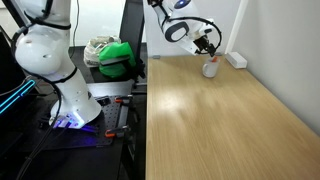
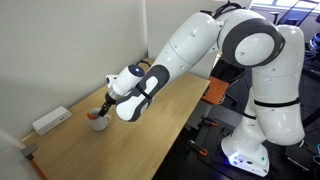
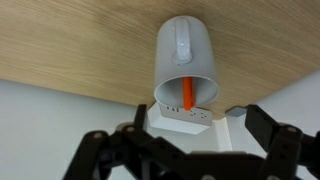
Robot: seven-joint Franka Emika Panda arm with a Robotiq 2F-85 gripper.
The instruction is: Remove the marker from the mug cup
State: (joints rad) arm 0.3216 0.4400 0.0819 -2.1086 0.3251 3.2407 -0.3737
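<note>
The mug cup (image 1: 210, 69) (image 2: 98, 122) is small and light grey, and it stands near the far end of the wooden table. In the wrist view the mug cup (image 3: 185, 50) fills the upper middle, and the orange marker (image 3: 188, 90) leans inside it with its end at the rim. My gripper (image 1: 206, 45) (image 2: 109, 97) hovers just above the mug in both exterior views. In the wrist view my gripper (image 3: 180, 138) is open, one dark fingertip (image 3: 268, 122) on each side of the mug's line and nothing between them.
A flat white power strip (image 1: 236, 60) (image 2: 50, 121) (image 3: 185, 122) lies just beyond the mug by the wall. The wooden table (image 1: 220, 120) stretches away from the mug. A green object (image 1: 118, 57) sits on the floor off the table's side.
</note>
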